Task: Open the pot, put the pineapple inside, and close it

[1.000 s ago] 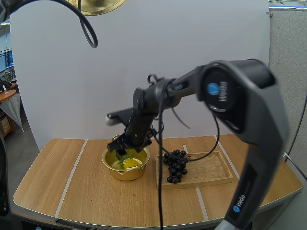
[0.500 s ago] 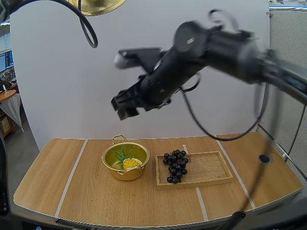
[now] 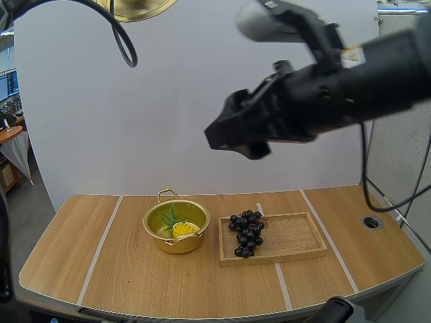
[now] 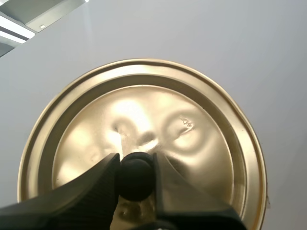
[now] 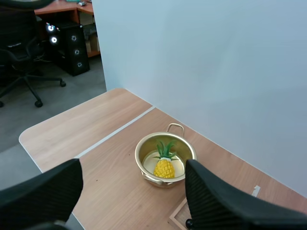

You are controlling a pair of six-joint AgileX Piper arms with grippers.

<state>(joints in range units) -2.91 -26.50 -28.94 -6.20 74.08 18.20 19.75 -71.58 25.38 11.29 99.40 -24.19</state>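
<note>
1. The left gripper is clamped on the black knob of the gold lid. One finger sits on each side of the knob, with the tips pressed against it. The lid's domed top faces the wrist camera.
2. In the high view, the rim of the lid hangs at the upper edge of the scene. It is high above the table and well apart from the pot.
3. The right gripper is spread wide. Its two fingers stand well apart, with nothing between them and nothing touching them. It hangs high in the air, and its own camera looks down on the pot from above.
4. The pot stands uncovered on the table, just beside the left end of the wooden tray, with a small gap between them.
5. The pineapple lies inside the pot, its yellow body and green leaves visible over the rim.
6. A bunch of dark grapes rests on the left end of the tray, and the tray's right part is bare wood.
</note>
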